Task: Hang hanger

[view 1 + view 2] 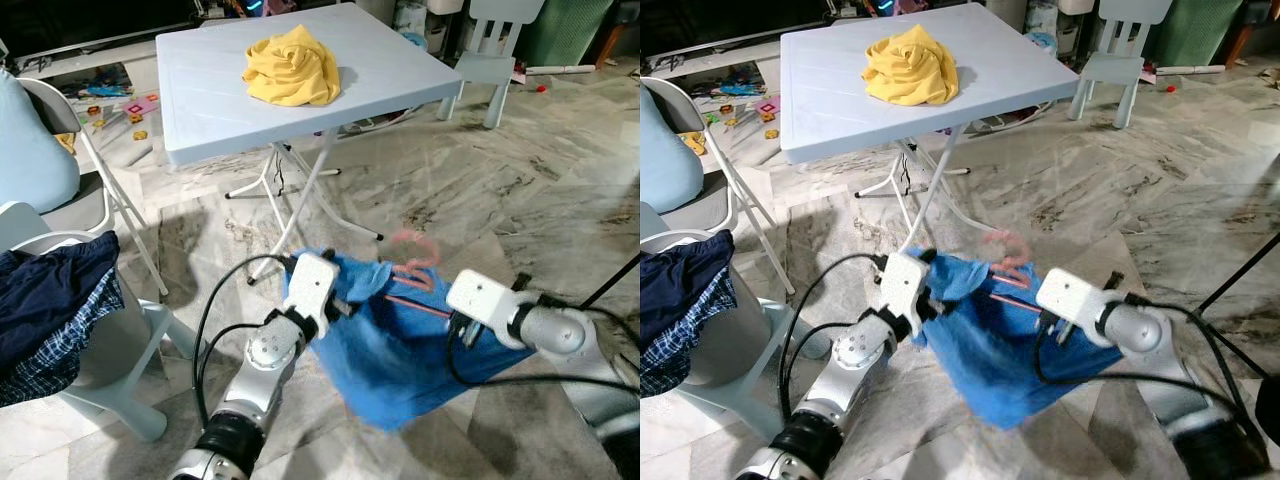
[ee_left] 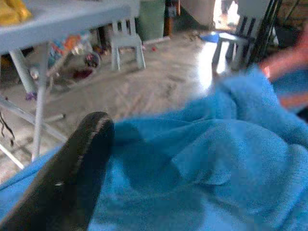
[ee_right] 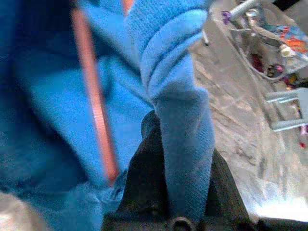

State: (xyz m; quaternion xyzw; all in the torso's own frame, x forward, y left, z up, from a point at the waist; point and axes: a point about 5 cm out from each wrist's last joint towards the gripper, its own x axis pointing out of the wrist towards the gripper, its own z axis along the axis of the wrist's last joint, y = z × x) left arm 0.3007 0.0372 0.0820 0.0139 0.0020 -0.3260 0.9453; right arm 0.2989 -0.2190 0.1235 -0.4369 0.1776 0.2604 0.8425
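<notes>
Leftmost, a grey bin on a pale chair (image 1: 120, 370) carries a heap of dark navy and plaid clothes (image 1: 55, 310); no readable writing or labels anywhere. Behind it stands a light blue folding table (image 1: 210, 90) w/ a crumpled yellow garment (image 1: 292, 66) on top, toys scattered on the floor (image 1: 125, 110) beyond. Down front, the left gripper (image 1: 345, 300) is at the left edge of a blue garment (image 1: 400, 350); in its wrist view one black finger (image 2: 72, 178) lies against the cloth, but can't tell if the claw is pinched. The pink hanger (image 1: 415, 265) sits inside the garment, hook poking up blurred above the collar, over the marble floor (image 1: 520, 190). Right gripper (image 3: 185, 168) is clamped on a fold of the blue garment, cloth running between its fingers. Far right back, a small pale chair (image 1: 490, 60) stands.
</notes>
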